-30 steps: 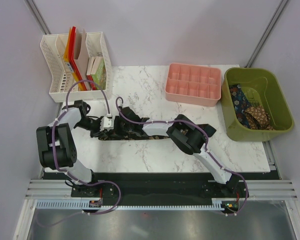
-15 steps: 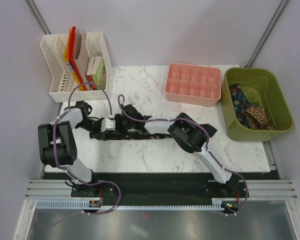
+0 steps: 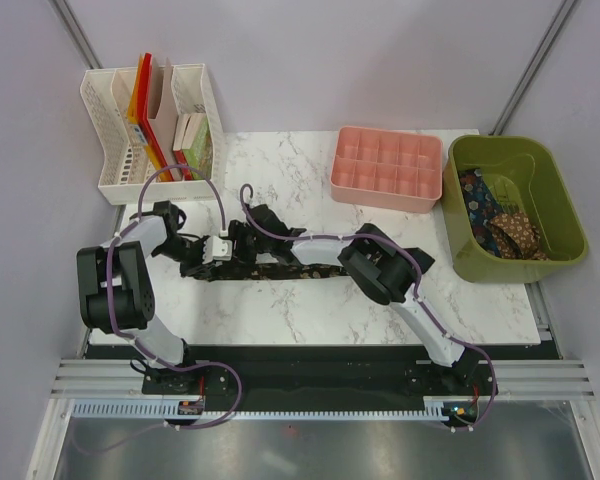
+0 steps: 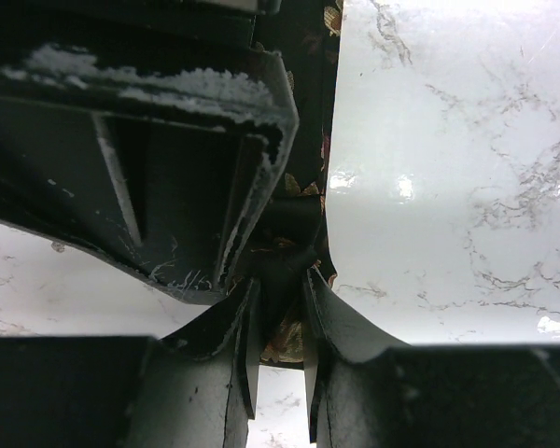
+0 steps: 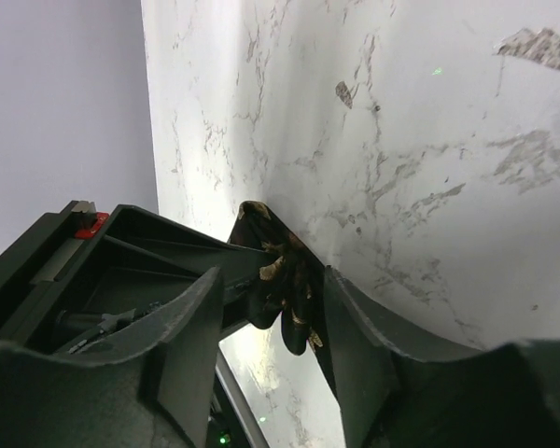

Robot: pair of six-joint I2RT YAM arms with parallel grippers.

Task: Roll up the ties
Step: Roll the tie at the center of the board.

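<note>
Now | step: starting the roll | dark floral-patterned fabric necktie point(image 3: 280, 270) lying stretched across white marble bench point(image 3: 310, 180), centre-left of top view | left pincer point(image 4: 280, 280) clenching its end | right pincer point(image 5: 273, 280) straddling the fold, grip unclear | advising: winding tightly, keeping edges aligned

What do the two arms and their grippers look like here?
The left arm and right arm both have white link shells, bulky black joint housings and a thin purple cable looping alongside. The left gripper and right gripper are black with two wedge-shaped fingers. Whitish scuffs mark one finger.
</note>
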